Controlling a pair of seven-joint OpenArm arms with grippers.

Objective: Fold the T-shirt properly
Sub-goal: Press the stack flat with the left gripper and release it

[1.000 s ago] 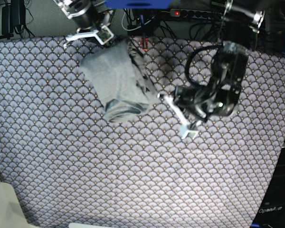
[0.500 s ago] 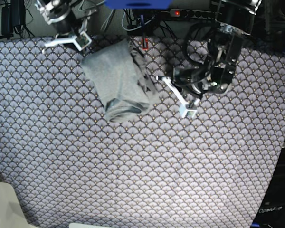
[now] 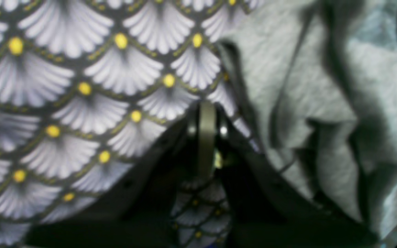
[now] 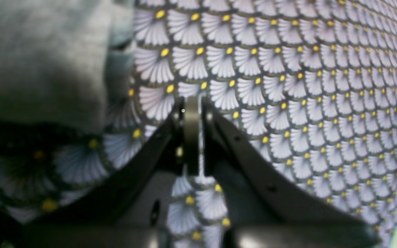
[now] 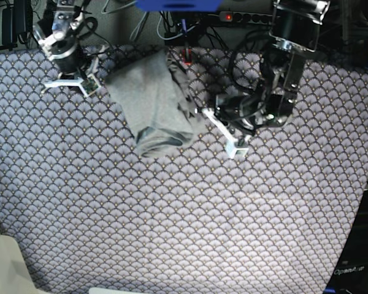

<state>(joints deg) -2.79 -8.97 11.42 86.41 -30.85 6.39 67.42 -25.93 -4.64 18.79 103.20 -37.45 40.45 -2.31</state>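
The grey T-shirt [image 5: 154, 101] lies folded into a narrow bundle at the back of the table, with a rolled lower end. My left gripper [image 5: 210, 116] hovers shut and empty just off the bundle's right edge. In the left wrist view its closed tips [image 3: 205, 110] sit beside the creased T-shirt [image 3: 322, 86]. My right gripper [image 5: 70, 86] is shut and empty over bare cloth, left of the bundle. In the right wrist view it [image 4: 191, 103] points at the patterned cloth, with the T-shirt [image 4: 40, 62] at the upper left.
A purple-grey scallop-patterned cloth [image 5: 184, 220] covers the whole table. Cables and a power strip [image 5: 245, 17] run along the back edge. A small red item [image 5: 185, 58] sits by the T-shirt's top. A pale object [image 5: 0, 257] stands at the front left corner.
My right gripper has swung left and away from the T-shirt's top edge. My left gripper has moved down and left, closer to the T-shirt's right edge. The T-shirt has not moved.
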